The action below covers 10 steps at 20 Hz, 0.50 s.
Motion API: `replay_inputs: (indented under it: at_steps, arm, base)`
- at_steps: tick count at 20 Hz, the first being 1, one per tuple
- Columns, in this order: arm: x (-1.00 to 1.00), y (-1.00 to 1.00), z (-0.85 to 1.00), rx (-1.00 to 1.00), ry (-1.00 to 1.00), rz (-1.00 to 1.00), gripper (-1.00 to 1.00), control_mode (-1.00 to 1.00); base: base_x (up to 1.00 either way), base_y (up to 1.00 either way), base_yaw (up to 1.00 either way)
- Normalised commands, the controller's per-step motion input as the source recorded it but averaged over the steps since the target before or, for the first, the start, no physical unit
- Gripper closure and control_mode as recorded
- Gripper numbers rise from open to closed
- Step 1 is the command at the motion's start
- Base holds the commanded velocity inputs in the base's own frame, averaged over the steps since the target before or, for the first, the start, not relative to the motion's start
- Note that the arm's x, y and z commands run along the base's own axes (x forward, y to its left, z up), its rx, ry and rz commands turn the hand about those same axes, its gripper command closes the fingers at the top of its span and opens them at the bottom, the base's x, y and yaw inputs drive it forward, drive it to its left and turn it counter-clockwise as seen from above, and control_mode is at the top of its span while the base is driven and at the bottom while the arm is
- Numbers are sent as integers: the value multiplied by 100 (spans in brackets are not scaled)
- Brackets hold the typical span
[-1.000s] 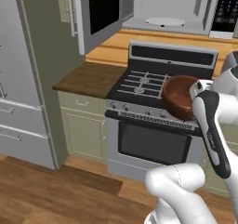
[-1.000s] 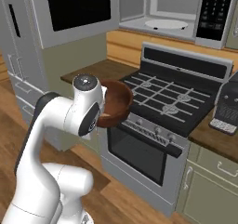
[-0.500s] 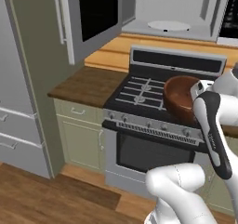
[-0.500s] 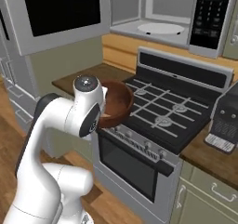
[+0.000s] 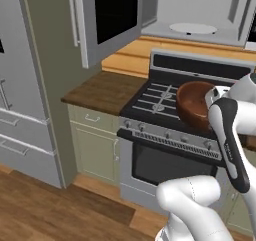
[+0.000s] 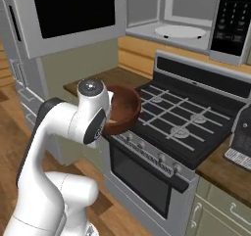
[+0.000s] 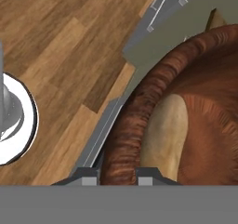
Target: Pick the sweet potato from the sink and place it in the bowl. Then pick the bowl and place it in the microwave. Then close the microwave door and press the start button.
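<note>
Bowl (image 6: pixel 122 108): dark reddish-brown, wooden look, held up in the air by the arm just in front of the stove (image 6: pixel 184 127), over its front left corner.
Sweet potato (image 7: pixel 165 135): pale tan lump lying inside the bowl against the near wall, seen from the hand view. Can't make it out in the base views.
Gripper (image 7: pixel 119 176): the two fingers (image 7: pixel 88 176) sit on either side of the bowl's rim at the bottom of the hand view, one outside and one inside, so they're clamped on the rim.
Microwave (image 6: pixel 188 19): up above the stove, cavity open, white round turntable plate (image 6: pixel 179 31) visible inside.
Microwave door (image 5: pixel 107 17): swung wide open to the left, black glass window facing out, bar handle on its left edge.
Bench (image 5: pixel 102 90): brown wooden top just left of the stove, pale green cabinets (image 5: pixel 95 145) below it.
Floor (image 7: pixel 51 56): wood planks, seen below the bowl in the hand view.
</note>
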Motion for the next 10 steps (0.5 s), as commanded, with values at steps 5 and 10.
replay_inputs:
  at_steps: [5, 10]
  arm:
    - [0, 0, 0, 0, 0, 0, 100, 100]
    - [0, 0, 0, 0, 0, 0, 100, 100]
  base:
    - [55, 0, 12]
    - [84, 0, 2]
